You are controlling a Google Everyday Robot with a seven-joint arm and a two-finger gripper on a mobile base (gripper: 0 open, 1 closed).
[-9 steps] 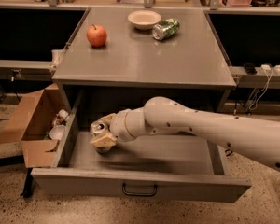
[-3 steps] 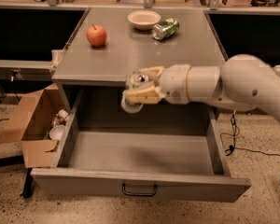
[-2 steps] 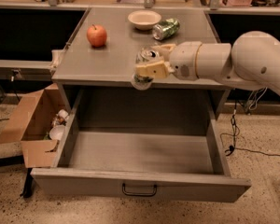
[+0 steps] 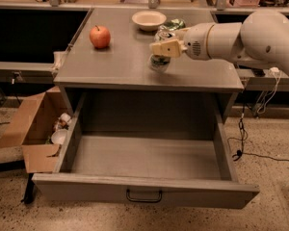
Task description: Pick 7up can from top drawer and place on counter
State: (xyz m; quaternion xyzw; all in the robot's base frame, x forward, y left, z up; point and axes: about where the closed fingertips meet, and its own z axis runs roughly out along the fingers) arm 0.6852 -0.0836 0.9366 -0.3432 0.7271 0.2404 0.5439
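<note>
My gripper [image 4: 164, 48] is shut on the 7up can [image 4: 159, 62], a pale can with green patches, and holds it over the grey counter [image 4: 120, 61], right of centre; I cannot tell whether its base touches the surface. The can's middle is hidden by the cream fingers [image 4: 166, 47]. My white arm reaches in from the right. The top drawer [image 4: 144, 160] is pulled fully open below and its flat bottom is bare. Its black wire handle [image 4: 144, 196] is on the front.
On the counter stand a red apple [image 4: 100, 36] at the back left, a white bowl [image 4: 149, 19] at the back and a greener shiny can [image 4: 172, 24] behind my gripper. An open cardboard box [image 4: 33, 129] with litter sits on the floor left of the drawer. Cables hang at the right.
The can was lifted out of the drawer and carried up and to the right. It is now over the counter, lower than 0.7 s ago.
</note>
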